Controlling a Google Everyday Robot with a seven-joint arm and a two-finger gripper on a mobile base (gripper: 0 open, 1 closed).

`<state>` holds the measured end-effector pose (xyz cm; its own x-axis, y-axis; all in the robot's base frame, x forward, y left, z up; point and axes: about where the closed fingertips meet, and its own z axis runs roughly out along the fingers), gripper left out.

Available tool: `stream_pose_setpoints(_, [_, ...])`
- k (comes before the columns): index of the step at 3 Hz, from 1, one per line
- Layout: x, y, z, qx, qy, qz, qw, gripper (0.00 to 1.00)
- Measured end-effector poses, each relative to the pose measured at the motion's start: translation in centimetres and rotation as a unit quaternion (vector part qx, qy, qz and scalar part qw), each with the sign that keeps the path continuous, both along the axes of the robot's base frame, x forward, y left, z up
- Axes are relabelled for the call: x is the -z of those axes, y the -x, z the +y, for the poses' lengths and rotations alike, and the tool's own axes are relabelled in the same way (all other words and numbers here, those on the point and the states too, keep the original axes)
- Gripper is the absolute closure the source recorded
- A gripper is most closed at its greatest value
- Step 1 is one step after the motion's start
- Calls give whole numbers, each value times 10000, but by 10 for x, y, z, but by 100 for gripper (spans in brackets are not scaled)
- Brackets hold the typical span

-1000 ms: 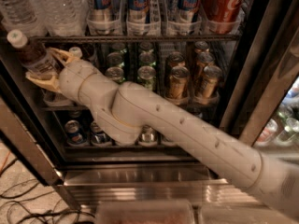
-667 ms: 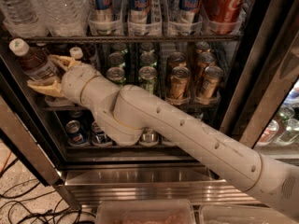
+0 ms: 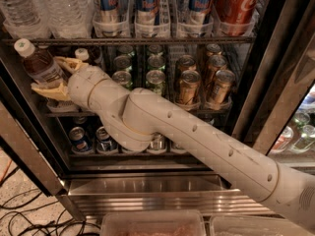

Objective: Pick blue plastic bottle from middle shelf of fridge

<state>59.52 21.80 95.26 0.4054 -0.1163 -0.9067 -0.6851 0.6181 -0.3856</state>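
Observation:
The blue plastic bottle (image 3: 40,64) has a white cap, brown drink and a white label. It leans with its cap to the upper left at the left end of the middle shelf (image 3: 216,111) of the fridge (image 3: 278,58). My gripper (image 3: 53,76) is shut on the bottle, with one tan finger above it and one below. The white arm runs from the lower right across the shelf front. Another white-capped brown bottle (image 3: 81,54) stands just behind the gripper.
Green cans (image 3: 155,77) and gold cans (image 3: 189,85) fill the middle shelf. Water bottles (image 3: 54,9), tall blue cans (image 3: 147,4) and a red can (image 3: 237,4) stand above, and small cans (image 3: 78,137) below. The door edge (image 3: 24,151) is at the left, with cables (image 3: 19,213) on the floor.
The gripper and the held bottle have shifted slightly to the right. The bottle stays tilted in the grip.

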Motion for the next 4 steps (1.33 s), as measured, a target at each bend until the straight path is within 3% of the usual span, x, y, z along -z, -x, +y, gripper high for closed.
stream_pose_setpoints(1, [3,-6,3,-122,-97,-157,9998,100])
stream_pose_setpoints(2, [23,13,-3,-348,83,20,9994,100])
stream_pose_setpoints(3, [25,62,1,-582,370,441,9966,100])
stream_pose_setpoints(4, [29,62,1,-583,370,441,9966,100])
